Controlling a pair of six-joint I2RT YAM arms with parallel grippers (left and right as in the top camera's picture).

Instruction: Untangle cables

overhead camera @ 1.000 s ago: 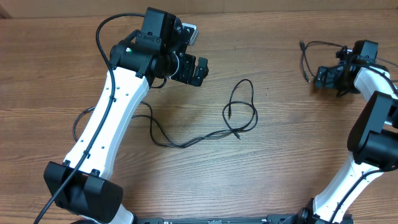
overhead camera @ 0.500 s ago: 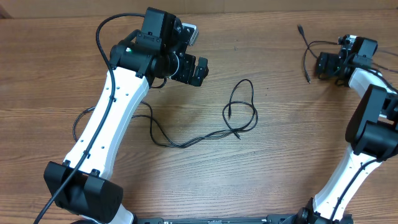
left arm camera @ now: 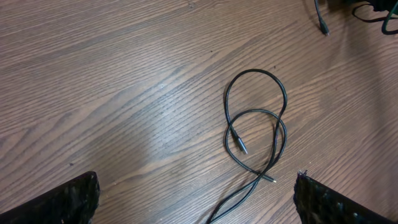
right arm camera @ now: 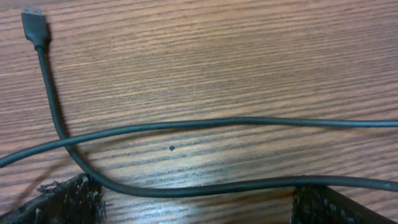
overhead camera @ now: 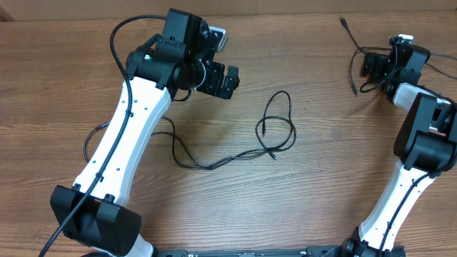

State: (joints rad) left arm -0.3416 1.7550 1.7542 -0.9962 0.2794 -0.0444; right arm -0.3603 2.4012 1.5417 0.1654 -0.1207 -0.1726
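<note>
Two thin black cables lie well apart on your wooden counter [overhead camera: 321,207].

The looped cable [left arm camera: 255,71] sits near the middle of the counter, curled into a rough figure-eight that crosses itself. Two small plug ends [left arm camera: 240,145] rest at the loop, one inside it and one by the lower crossing. In the overhead view its tail runs off left and passes under your left arm [overhead camera: 136,128]. Your left jaws hover above the counter, up and to the left of the loop, spread wide and holding nothing. Only the dark fingertips [left arm camera: 59,200] show at the bottom corners of the left wrist view.

The second cable [right arm camera: 205,122] lies at the far right corner, directly beneath your right jaws. Two of its strands cross on the wood, and its plug [right arm camera: 34,28] points toward the far edge. Your right jaws are also spread wide, straddling the strands and gripping nothing.
</note>
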